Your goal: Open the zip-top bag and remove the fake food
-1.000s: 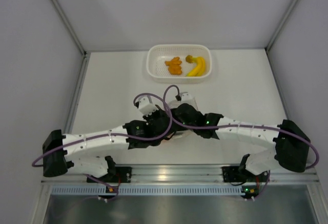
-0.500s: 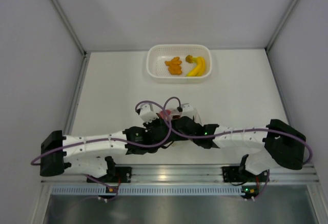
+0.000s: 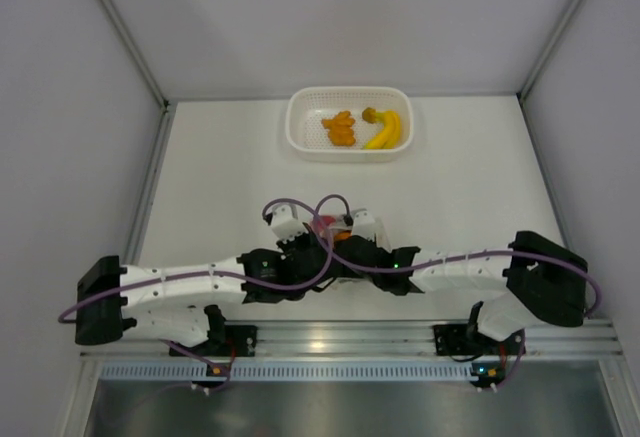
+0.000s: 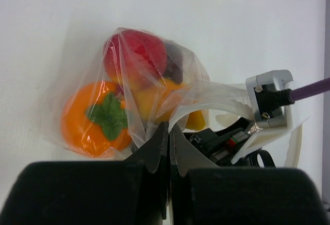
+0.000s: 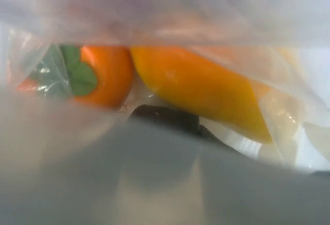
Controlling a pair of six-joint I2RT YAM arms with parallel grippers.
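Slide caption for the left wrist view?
Left gripper pinching the zip-top bag, toy orange and red fruit inside.

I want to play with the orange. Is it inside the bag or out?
Inside. The orange sits behind the clear crinkly plastic of the zip-top bag, which wraps around it.

Top view: the zip-top bag [image 3: 331,225] is almost wholly covered by the two wrists [image 3: 300,249]; only a speck of red and orange is seen.

Right wrist view: the top and bottom are veiled by blurred film. The round orange [image 5: 100,73] and a yellow-orange piece [image 5: 201,88] are fairly sharp. The fingers of the right tool [image 4: 206,109] cannot be made out there.

Left wrist view: the dark purple piece [image 4: 174,65] is largely hidden behind the red fruit [image 4: 136,55]. The left tool [image 4: 167,132] is cut off by the lower edge.
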